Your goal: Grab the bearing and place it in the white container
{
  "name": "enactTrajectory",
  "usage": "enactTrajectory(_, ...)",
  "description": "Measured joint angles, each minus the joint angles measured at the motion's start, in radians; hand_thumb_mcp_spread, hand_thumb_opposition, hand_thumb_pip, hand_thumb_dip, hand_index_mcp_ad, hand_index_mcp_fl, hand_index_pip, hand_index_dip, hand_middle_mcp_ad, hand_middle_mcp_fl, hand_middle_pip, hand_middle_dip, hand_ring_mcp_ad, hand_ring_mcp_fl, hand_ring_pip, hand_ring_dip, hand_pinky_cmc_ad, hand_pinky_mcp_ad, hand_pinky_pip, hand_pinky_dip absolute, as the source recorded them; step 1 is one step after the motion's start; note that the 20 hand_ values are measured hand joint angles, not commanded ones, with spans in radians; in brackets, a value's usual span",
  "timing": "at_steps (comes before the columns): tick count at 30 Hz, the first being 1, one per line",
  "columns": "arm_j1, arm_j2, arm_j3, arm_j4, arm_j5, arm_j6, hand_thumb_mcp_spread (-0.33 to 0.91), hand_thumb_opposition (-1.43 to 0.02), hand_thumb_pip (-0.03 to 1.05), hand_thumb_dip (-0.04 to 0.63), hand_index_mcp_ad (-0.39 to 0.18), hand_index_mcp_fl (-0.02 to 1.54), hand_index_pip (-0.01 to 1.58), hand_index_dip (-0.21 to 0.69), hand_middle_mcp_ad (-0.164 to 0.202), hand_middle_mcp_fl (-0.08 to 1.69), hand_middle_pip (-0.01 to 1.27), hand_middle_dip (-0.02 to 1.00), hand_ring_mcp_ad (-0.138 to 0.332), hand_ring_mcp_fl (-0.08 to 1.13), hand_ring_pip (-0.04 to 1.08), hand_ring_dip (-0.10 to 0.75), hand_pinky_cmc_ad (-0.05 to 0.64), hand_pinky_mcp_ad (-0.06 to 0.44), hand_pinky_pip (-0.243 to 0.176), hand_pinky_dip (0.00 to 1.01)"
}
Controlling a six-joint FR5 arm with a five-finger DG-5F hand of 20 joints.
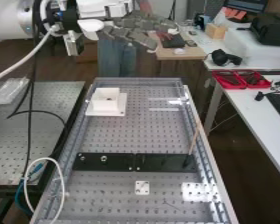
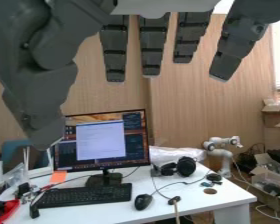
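High above the bench's far end, in the high view, the hand stands with its fingers straight and nothing between them. In the wrist view the hand has its fingers spread and straight, the thumb apart from them. The white container, a square open box on a white base, sits at the far left of the perforated bench. On the black plate across the bench are small round metal pieces; one of them, a ring-like piece on the plate's left half, looks like the bearing.
A thin wooden stick stands up from the black plate's right end. A small white plate lies nearer on the bench. Cables hang along the left side. To the right is a white table with red trays.
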Motion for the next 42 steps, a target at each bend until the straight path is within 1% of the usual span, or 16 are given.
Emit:
enactTrajectory(6, -0.044, -0.025, 0.06, -0.066, -0.068, 0.006, 0.29, -0.74, 0.5, 0.22, -0.113, 0.29, 0.1, 0.25, 0.058, 0.14, 0.13, 0.21, 0.117, 0.01, 0.1, 0.087, 0.417, 0.297, -0.079, 0.35)
enactTrajectory(8, -0.056, -0.034, 0.074, -0.077, -0.089, 0.004, 0.29, -0.74, 0.5, 0.22, -0.113, 0.29, 0.1, 0.25, 0.061, 0.14, 0.12, 0.21, 0.117, 0.01, 0.1, 0.087, 0.417, 0.3, -0.079, 0.35)
enactTrajectory(21, -0.106, -0.072, 0.134, -0.142, -0.184, 0.0, 0.29, -0.74, 0.5, 0.22, -0.113, 0.29, 0.1, 0.248, 0.061, 0.14, 0.13, 0.21, 0.117, 0.01, 0.1, 0.087, 0.414, 0.297, -0.079, 0.35)
enactTrajectory(23, -0.11, -0.072, 0.139, -0.153, -0.198, -0.004, 0.29, -0.74, 0.5, 0.206, -0.113, 0.29, 0.1, 0.248, 0.061, 0.14, 0.13, 0.21, 0.117, 0.01, 0.09, 0.087, 0.412, 0.297, -0.079, 0.35)
enactTrajectory(25, -0.114, -0.072, 0.14, -0.158, -0.208, -0.006, 0.29, -0.74, 0.5, 0.206, -0.115, 0.29, 0.1, 0.248, 0.061, 0.14, 0.13, 0.21, 0.117, 0.01, 0.1, 0.087, 0.412, 0.304, -0.079, 0.35)
enactTrajectory(26, -0.116, -0.071, 0.14, -0.16, -0.215, -0.007, 0.29, -0.74, 0.5, 0.206, -0.115, 0.29, 0.1, 0.248, 0.061, 0.14, 0.13, 0.21, 0.117, 0.01, 0.1, 0.087, 0.428, 0.311, -0.079, 0.35)
enactTrajectory(27, -0.117, -0.07, 0.139, -0.161, -0.218, -0.007, 0.29, -0.74, 0.5, 0.206, -0.119, 0.29, 0.1, 0.248, 0.058, 0.14, 0.13, 0.21, 0.117, 0.01, 0.1, 0.087, 0.429, 0.312, -0.079, 0.35)
enactTrajectory(35, -0.129, -0.046, 0.112, -0.148, -0.243, 0.003, 0.29, -0.74, 0.5, 0.208, -0.113, 0.29, 0.1, 0.248, 0.058, 0.14, 0.13, 0.21, 0.117, 0.01, 0.1, 0.087, 0.429, 0.314, -0.079, 0.34)
enactTrajectory(42, -0.135, -0.029, 0.096, -0.15, -0.252, -0.003, 0.29, -0.74, 0.48, 0.208, -0.113, 0.29, 0.1, 0.248, 0.058, 0.14, 0.13, 0.21, 0.117, 0.01, 0.1, 0.087, 0.429, 0.314, -0.079, 0.34)
